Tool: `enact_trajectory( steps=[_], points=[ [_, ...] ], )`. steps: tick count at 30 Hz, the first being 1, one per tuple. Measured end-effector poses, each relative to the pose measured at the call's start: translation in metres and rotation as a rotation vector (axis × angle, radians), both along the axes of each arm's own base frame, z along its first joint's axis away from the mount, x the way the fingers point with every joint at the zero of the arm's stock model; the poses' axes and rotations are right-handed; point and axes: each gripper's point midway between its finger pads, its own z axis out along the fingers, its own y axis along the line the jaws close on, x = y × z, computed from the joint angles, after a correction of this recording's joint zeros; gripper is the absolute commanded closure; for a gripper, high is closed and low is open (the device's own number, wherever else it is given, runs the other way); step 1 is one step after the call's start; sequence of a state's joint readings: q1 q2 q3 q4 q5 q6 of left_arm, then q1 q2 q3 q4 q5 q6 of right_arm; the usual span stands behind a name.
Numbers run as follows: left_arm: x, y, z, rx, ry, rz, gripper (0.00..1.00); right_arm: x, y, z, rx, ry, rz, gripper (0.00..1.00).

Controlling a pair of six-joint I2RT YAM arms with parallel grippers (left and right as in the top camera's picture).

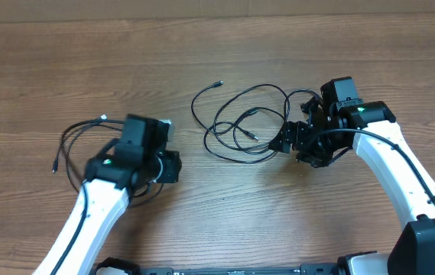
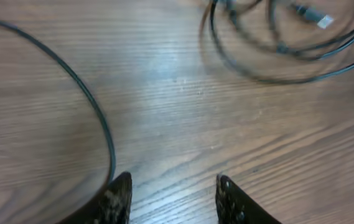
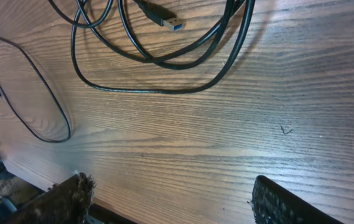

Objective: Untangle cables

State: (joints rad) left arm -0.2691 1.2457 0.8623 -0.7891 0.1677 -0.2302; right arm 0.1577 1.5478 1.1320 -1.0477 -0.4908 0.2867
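Near left: the left hand (image 2: 173,186) is low over the tabletop (image 1: 217,46). Its fingers are moderately apart with bare wood between them, and nothing is gripped. Just left of that arm a loose cable (image 1: 70,131) lies flat in an open loop.

Right side, slightly farther: the right hand (image 3: 173,193) is spread wide and likewise grips nothing; only wood grain shows between its fingers.

Centre, just left of the right hand: the tangled cables (image 1: 241,126) lie flat in several overlapping black loops, with a blue-tipped plug (image 3: 167,22) among them. No strand touches the right hand.

Farthest: one cord end (image 1: 219,82) trails toward the far edge.
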Motion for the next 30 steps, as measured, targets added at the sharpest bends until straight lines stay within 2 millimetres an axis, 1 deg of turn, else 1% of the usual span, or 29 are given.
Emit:
enact_trajectory(
  steps=[3,4,5,6,9,10,11,14,16,18,21,23,27,30],
  points=[
    [-0.002,-0.001,-0.032,0.02,0.095,-0.001,0.66,0.0,0.0,0.0,0.0,0.001,0.0,0.2],
    [-0.004,-0.002,-0.045,0.029,0.143,-0.003,0.68,0.0,0.0,0.0,0.0,0.0,0.0,0.19],
    [-0.005,-0.002,-0.054,0.033,0.174,-0.004,0.72,0.0,0.0,0.0,0.0,0.0,-0.001,0.2],
    [-0.009,-0.002,-0.068,0.042,0.228,-0.004,0.75,0.0,0.0,0.0,0.0,0.001,0.0,0.2],
    [-0.015,-0.001,-0.095,0.063,0.318,-0.004,0.82,0.0,0.0,0.0,0.0,0.001,-0.001,0.2],
    [-0.017,0.0,-0.102,0.07,0.34,-0.004,0.86,0.0,0.0,0.0,0.0,0.001,0.0,0.19],
    [-0.02,0.0,-0.107,0.073,0.364,-0.005,0.87,0.0,0.0,0.0,0.0,0.001,0.0,0.2],
    [-0.017,0.004,-0.108,0.098,0.371,0.027,0.89,0.0,0.0,0.0,-0.001,0.002,0.0,0.2],
    [-0.018,0.012,-0.109,0.14,0.389,0.082,0.88,-0.001,0.0,0.0,-0.001,0.003,0.0,0.2],
    [-0.02,0.028,-0.109,0.205,0.406,0.165,0.88,-0.001,0.0,0.0,-0.001,0.006,0.0,0.2],
    [-0.021,0.058,-0.109,0.284,0.421,0.302,0.85,-0.001,0.0,0.0,-0.001,0.007,-0.001,0.19],
    [-0.019,0.078,-0.108,0.307,0.42,0.39,0.82,-0.002,0.0,0.0,-0.002,0.008,0.0,0.2],
    [-0.011,0.119,-0.108,0.315,0.401,0.554,0.82,-0.003,0.0,0.0,-0.002,0.012,0.0,0.2],
    [-0.006,0.144,-0.107,0.309,0.383,0.644,0.81,-0.002,0.0,0.0,-0.002,0.011,0.0,0.2]
  ],
)
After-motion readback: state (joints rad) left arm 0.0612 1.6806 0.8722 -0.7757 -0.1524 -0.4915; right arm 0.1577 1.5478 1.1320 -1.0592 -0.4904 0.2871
